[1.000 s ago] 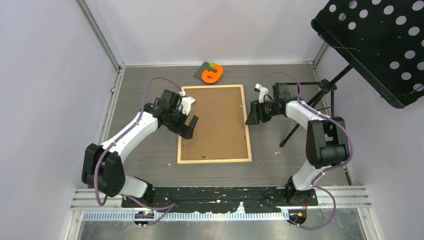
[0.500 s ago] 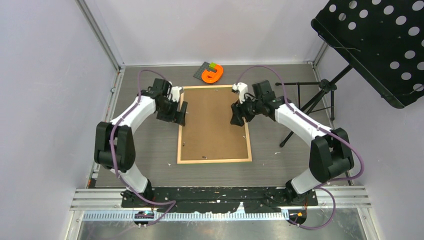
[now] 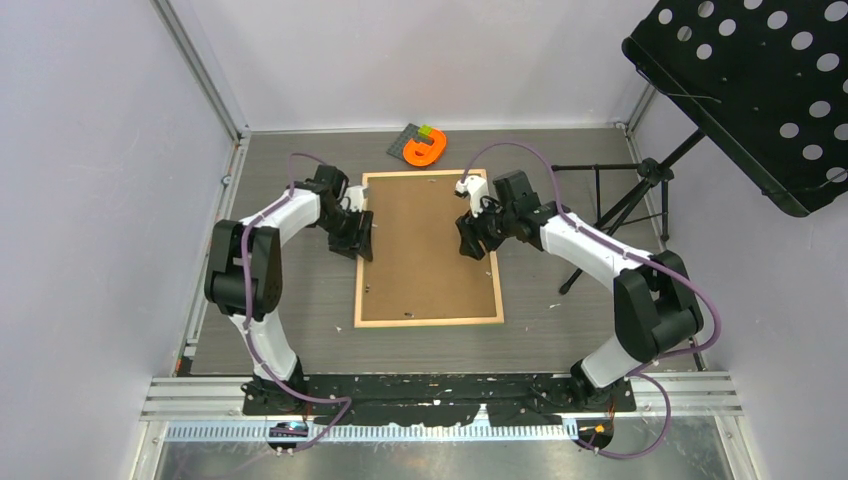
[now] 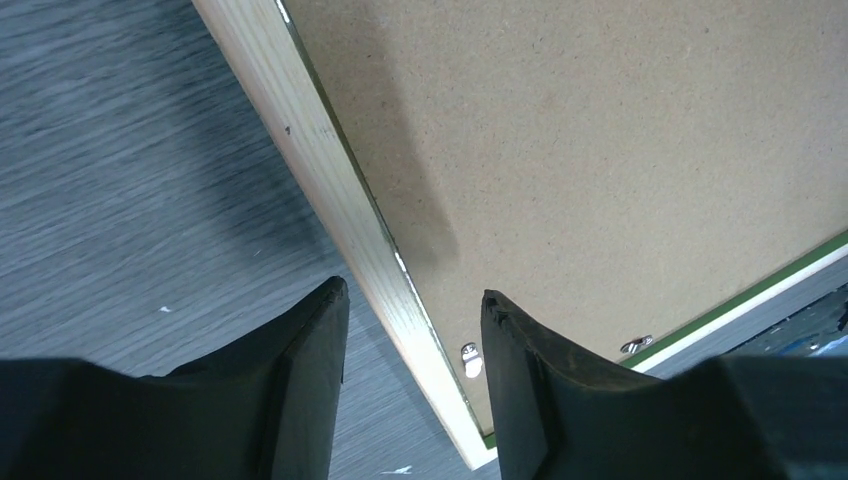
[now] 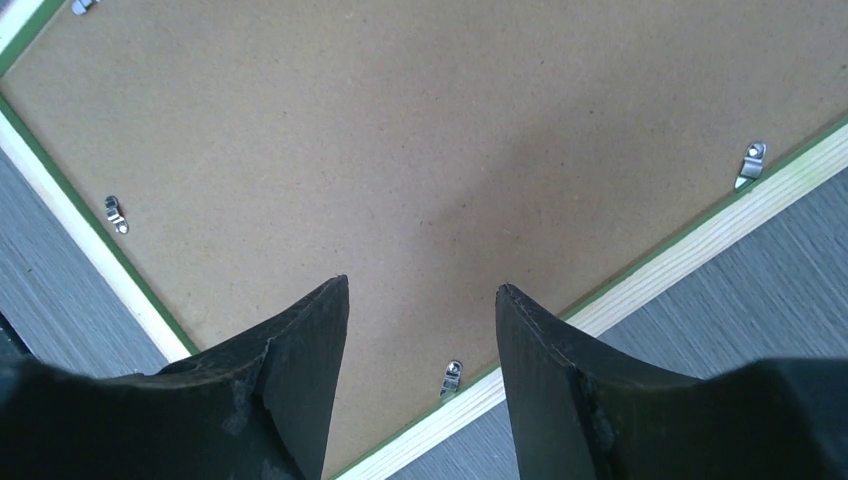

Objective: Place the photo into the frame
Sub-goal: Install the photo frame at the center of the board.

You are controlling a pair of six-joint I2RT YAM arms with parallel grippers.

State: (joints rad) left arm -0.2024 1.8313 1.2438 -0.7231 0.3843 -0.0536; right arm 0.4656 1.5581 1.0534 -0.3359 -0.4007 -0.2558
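Frame (image 3: 430, 321) lies flat on the table (image 3: 300, 300), pale wood up, brown backing board (image 3: 425, 250) inside. Left gripper (image 4: 413, 297) straddles its left rail, jaws apart; right gripper (image 5: 422, 285) hovers spread over the board.

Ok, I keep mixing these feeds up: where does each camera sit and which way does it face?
Top external: fixed above and behind the bases, looking down at the table; both arms show, flanking the frame and backing board.
Left wrist: on the left arm, looking down past the open left tool at the frame's rail; only fingers show.
Right wrist: on the right arm, looking down past the open right tool at the clips; only fingers show.
Shared: all see frame and backing board.
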